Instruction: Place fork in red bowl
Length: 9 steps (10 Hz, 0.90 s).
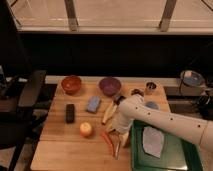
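Observation:
The fork is a thin silvery utensil lying on the wooden table near the front edge, just right of the red chili pepper. My gripper points down from the white arm and hangs right over the fork's upper end, partly hiding it. The red bowl stands at the back left of the table, far from the gripper, with the purple bowl to its right.
A black block, a blue sponge, a banana and an orange fruit lie between the gripper and the red bowl. A green tray holding a white cloth sits at the right. A small can stands at the back.

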Each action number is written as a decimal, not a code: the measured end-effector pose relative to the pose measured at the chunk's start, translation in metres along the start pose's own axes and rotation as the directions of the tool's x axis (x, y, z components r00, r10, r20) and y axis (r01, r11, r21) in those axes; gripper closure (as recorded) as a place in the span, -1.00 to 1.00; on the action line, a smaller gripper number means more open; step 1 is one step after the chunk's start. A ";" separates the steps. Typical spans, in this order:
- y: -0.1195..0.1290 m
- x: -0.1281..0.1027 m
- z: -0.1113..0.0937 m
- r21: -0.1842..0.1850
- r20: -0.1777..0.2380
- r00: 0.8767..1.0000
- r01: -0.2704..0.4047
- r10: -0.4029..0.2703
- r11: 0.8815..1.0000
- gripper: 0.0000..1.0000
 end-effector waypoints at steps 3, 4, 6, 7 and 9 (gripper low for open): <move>0.001 0.000 -0.005 -0.003 -0.003 1.000 0.005 -0.005 1.000 0.96; 0.000 0.001 -0.005 -0.001 -0.005 1.000 0.007 -0.007 1.000 1.00; -0.002 -0.007 -0.004 0.001 0.002 1.000 0.021 -0.021 1.000 1.00; -0.009 -0.016 -0.008 0.015 0.000 0.999 0.038 -0.038 0.999 1.00; -0.017 -0.027 -0.020 0.042 -0.014 0.998 0.061 -0.060 0.997 1.00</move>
